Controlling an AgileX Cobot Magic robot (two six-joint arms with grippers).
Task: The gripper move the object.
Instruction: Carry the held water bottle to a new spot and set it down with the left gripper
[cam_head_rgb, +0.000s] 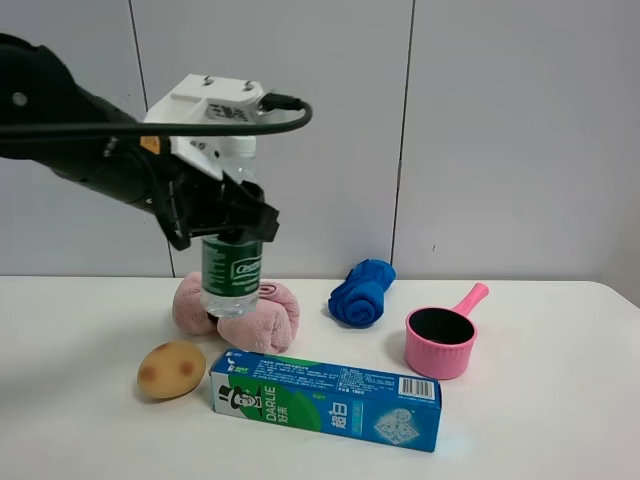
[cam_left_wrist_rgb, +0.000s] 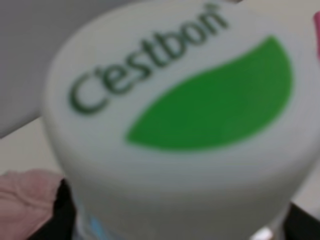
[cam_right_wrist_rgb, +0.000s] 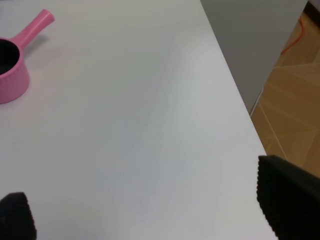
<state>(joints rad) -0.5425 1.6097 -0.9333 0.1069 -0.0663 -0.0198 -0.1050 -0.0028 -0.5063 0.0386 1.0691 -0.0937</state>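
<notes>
A thick black arm reaches in almost level from the left. The left gripper (cam_head_rgb: 225, 215) has its jaws clamped on the water bottle (cam_head_rgb: 231, 270), held upright in the air above the white surface (cam_head_rgb: 80, 330). The right gripper (cam_right_wrist_rgb: 152, 210) holds its jaws apart.

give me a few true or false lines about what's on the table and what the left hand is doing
The left hand grips the water bottle. True.
The bottle lies on its side. False: it is upright in the hand.
The potato sits in the pink pot. False: it lies on the table beside the toothpaste box.
The blue cloth lies between the pink towel and the pink pot. True.
</notes>
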